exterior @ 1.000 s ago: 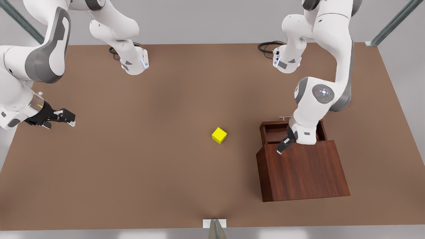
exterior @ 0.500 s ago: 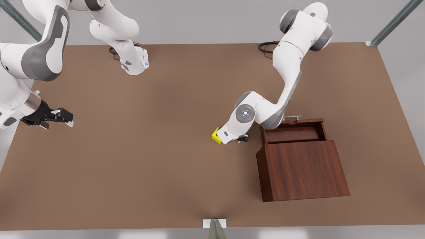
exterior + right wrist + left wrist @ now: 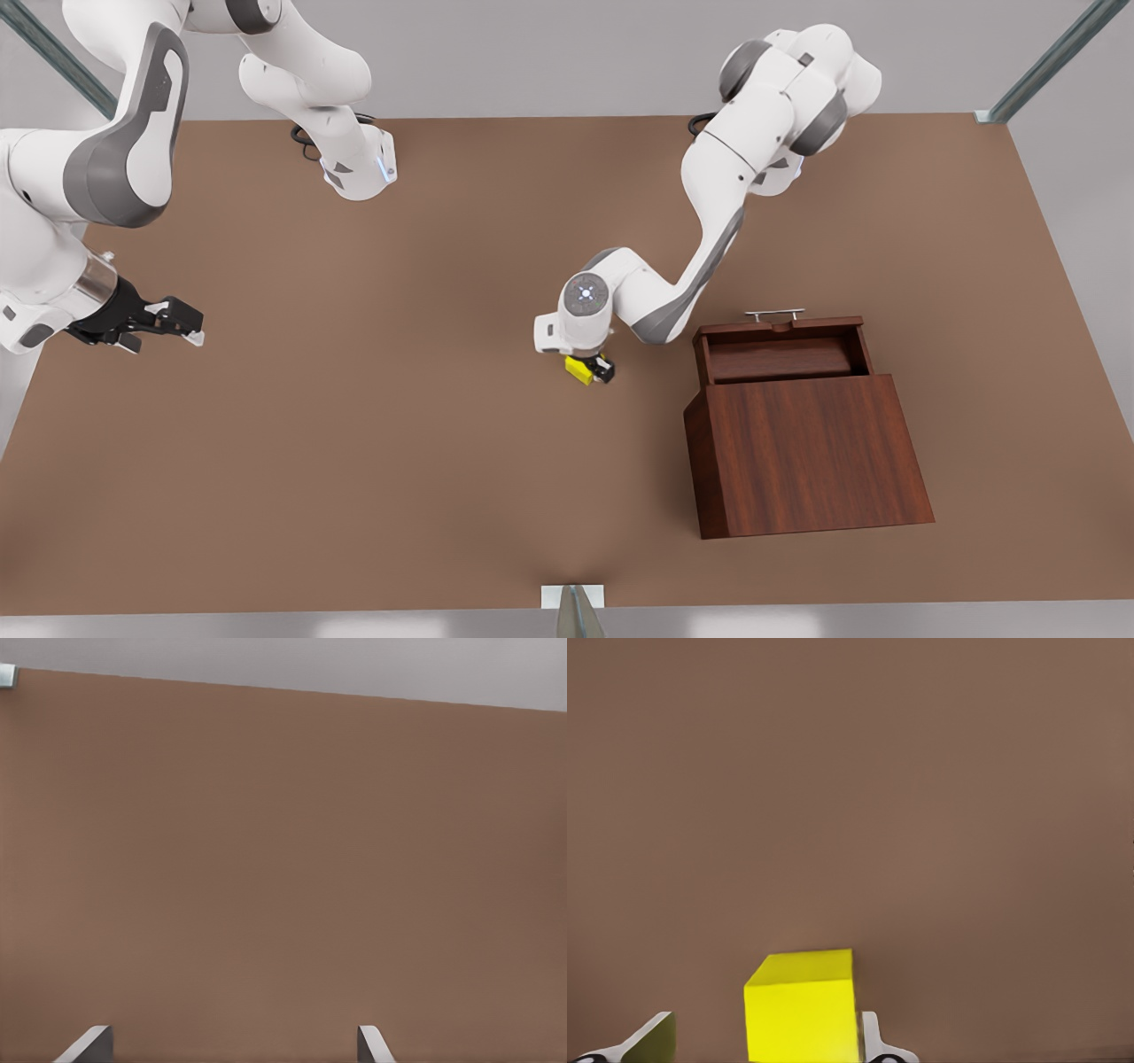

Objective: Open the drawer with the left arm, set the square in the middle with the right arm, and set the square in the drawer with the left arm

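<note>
Square (image 3: 580,369) sits unlabelled between open left hand (image 3: 592,367) fingers.

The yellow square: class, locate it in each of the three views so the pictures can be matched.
Front view: the square sits mid-table under the left gripper, off the front view's left of the open drawer.
Left wrist view: the square sits between the fingers.
Right wrist view: bare tabletop.
Shared landmark: the brown tabletop.
</note>
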